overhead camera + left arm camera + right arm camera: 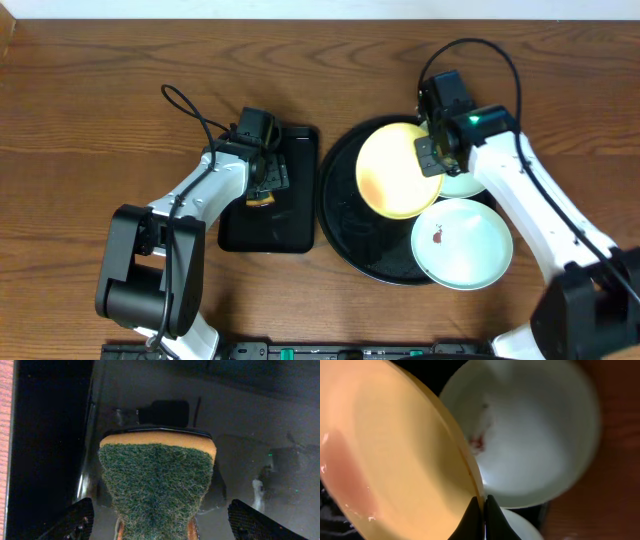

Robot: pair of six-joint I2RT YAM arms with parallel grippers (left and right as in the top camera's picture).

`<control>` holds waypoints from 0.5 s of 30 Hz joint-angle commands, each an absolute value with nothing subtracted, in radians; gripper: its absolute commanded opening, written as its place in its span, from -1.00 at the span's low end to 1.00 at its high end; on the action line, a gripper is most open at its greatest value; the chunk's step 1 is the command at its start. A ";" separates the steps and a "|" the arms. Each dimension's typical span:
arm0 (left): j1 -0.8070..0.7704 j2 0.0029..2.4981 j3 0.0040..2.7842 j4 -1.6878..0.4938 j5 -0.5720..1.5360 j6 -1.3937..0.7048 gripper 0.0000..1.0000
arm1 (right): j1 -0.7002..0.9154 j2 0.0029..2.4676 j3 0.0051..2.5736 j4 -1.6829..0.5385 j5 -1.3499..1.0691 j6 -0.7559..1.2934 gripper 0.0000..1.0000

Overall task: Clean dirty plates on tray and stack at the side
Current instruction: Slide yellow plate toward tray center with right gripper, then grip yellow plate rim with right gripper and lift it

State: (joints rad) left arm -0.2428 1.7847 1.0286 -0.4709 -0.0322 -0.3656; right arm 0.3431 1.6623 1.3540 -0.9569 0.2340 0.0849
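Right hand (484, 510) pinched shut on rim of tilted pale yellow round plate (395, 170) over large round black tray (340, 225). Left hand (167, 521) wide open, empty, straddling green-orange scouring sponge (155, 480).

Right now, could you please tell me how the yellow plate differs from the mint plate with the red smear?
The yellow plate is pinched at its rim by the right gripper; the mint plate lies untouched. The yellow plate carries a pinkish-orange patch, the mint plate a small red smear. Both are round, shallow and over the black tray.
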 commanded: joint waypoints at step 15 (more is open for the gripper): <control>-0.239 1.790 1.025 -0.477 -0.041 -0.361 0.75 | 0.676 1.599 1.380 -0.958 0.837 0.068 -0.98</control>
